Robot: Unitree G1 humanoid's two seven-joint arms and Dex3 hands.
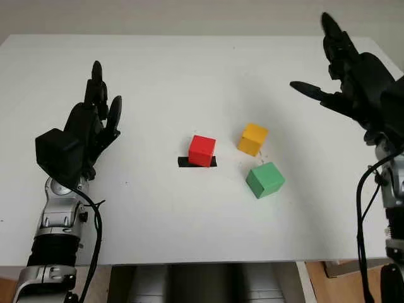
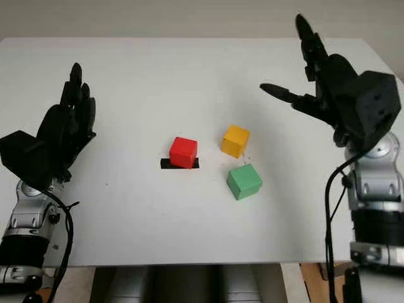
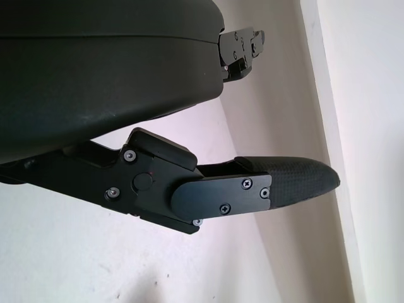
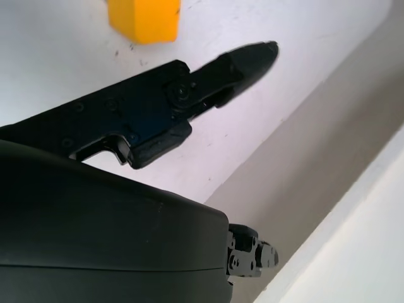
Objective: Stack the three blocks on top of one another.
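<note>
A broad white table top (image 1: 189,82) spreads across the scene — matte, with a few faint dark specks. Near its middle lies a short strip of black tape (image 1: 187,162), flat on the surface. Beyond the far edge, a plain beige wall (image 1: 189,16); under the near edge — pale flooring (image 1: 202,284).

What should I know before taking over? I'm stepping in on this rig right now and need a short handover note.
Left hand: open, holding nothing, above the table's left side.
Right hand: open, holding nothing, raised over the far right of the table.
Red block: mid-table, sitting on a black tape mark.
Yellow block: to the right of the red one, apart from it.
Green block: nearer the robot than the yellow one, not touching it.
Done: nothing stacked; all three blocks sit singly on the table.
Left: the whole stack.
</note>
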